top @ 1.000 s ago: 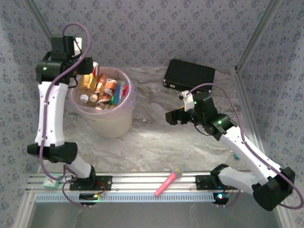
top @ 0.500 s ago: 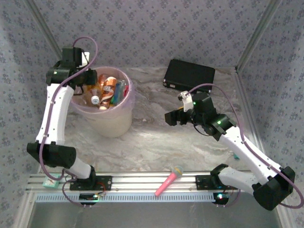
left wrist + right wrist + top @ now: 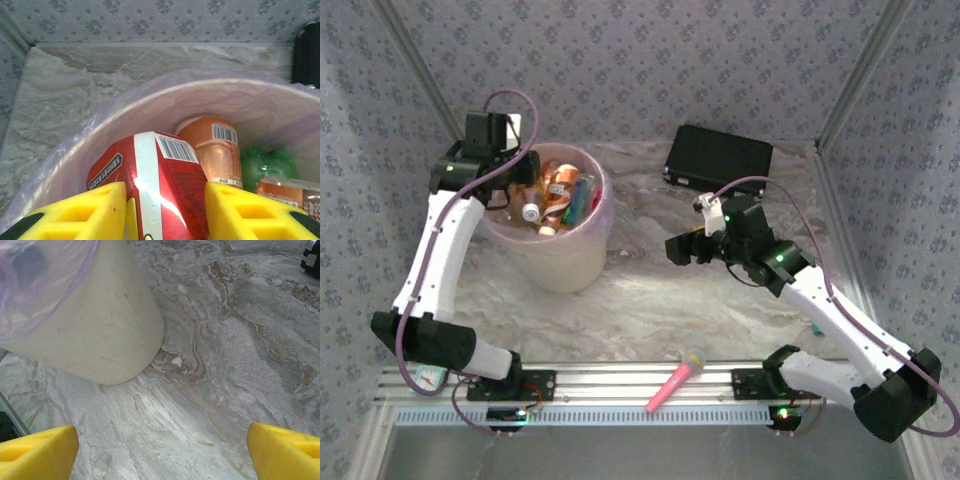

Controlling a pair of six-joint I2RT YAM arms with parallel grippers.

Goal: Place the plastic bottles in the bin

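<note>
So the left tool is pinching the red-label bottle inside the bin, just above the orange bottle. I'd open wide here, then lift straight up clear of the rim. Meanwhile the right tool hangs spread and empty over the bench.

Cannot see the near end of the red bottle, cut off at left wrist; cannot make out the green bottle, half hidden behind an orange bottle; cannot count the bottles from above, too small; cannot see the bin whole at right wrist.
</note>
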